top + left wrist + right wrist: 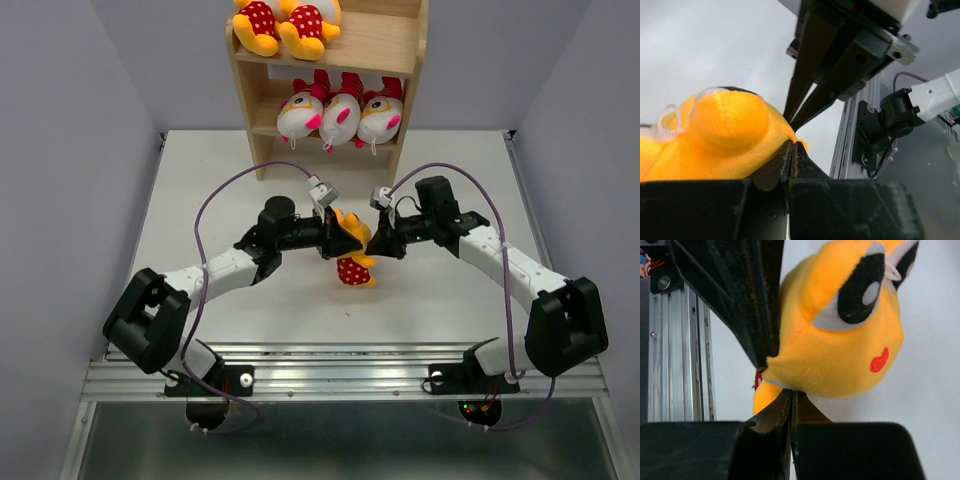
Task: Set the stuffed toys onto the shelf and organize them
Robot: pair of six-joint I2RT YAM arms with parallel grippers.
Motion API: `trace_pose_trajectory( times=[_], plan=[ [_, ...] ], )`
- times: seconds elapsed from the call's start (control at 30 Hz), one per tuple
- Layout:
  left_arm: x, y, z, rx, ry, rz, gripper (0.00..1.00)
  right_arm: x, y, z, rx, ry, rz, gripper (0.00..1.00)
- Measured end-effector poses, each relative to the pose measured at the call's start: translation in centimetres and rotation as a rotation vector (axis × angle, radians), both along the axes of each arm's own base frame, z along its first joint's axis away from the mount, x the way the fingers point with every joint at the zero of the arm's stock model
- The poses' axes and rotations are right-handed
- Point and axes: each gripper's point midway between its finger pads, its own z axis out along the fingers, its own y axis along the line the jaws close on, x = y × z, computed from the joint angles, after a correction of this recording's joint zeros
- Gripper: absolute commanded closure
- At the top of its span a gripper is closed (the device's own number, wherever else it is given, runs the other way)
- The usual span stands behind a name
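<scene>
**Left gripper and right gripper both pinching the last yellow toy**

We are looking down on a white table with the wooden shelf standing at its far edge. The left arm and the right arm are reaching inward from the near edge and meeting near the table's middle. On the shelf, two yellow toys are lying side by side on the upper board in view. Three white toys are sitting in a row on the board below. The last yellow toy, in its red dotted shirt, is sitting between the two grippers, well apart from the shelf. Its head is caught between the fingers and its body is trailing toward the near edge. The left gripper is clamping a fold at the edge of the head, jaws pressed together. The right gripper is doing likewise from the opposite side, jaws closed on the lower seam of the face. We cannot tell whether the body is touching the table.
</scene>
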Motion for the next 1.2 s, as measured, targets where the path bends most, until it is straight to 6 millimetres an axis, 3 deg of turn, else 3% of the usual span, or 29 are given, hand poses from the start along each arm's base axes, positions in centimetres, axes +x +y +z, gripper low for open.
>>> trace_pose_trajectory(
  times=[0.1, 0.13, 0.17, 0.2, 0.3, 0.4, 0.77, 1.03, 1.2],
  plan=[
    [0.4, 0.4, 0.2, 0.000, -0.005, 0.049, 1.00, -0.2, -0.1, 1.0, 0.010, -0.024, -0.005, 0.99],
    [0.5, 0.5, 0.4, -0.002, -0.011, 0.060, 1.00, -0.3, -0.2, 1.4, 0.015, -0.036, -0.007, 0.94],
    [0.6, 0.7, 0.8, -0.006, -0.020, 0.071, 1.00, -0.3, -0.2, 1.7, 0.019, -0.042, -0.008, 0.78],
    [0.7, 0.8, 1.2, -0.011, -0.027, 0.083, 1.00, -0.4, -0.2, 1.9, 0.021, -0.049, -0.008, 0.35],
    [0.5, 0.9, 1.8, -0.022, -0.041, 0.084, 1.00, -0.3, -0.5, 1.9, 0.007, -0.092, -0.008, 0.08],
    [0.0, 0.8, 1.7, -0.018, -0.029, 0.055, 1.00, 0.0, -1.0, 2.0, -0.017, -0.178, 0.001, 0.01],
    [-1.7, 0.8, -0.2, 0.029, 0.035, -0.038, 1.00, 1.4, -2.1, 3.9, -0.097, -0.662, 0.170, 0.00],
    [-2.2, 0.7, -0.2, 0.052, 0.029, -0.093, 1.00, 0.5, -1.5, 2.1, -0.108, -0.703, 0.358, 0.00],
    [-2.1, 0.9, -0.7, 0.098, 0.006, -0.097, 1.00, 0.6, -1.2, 3.7, -0.092, -0.719, 0.378, 0.00]
  ],
)
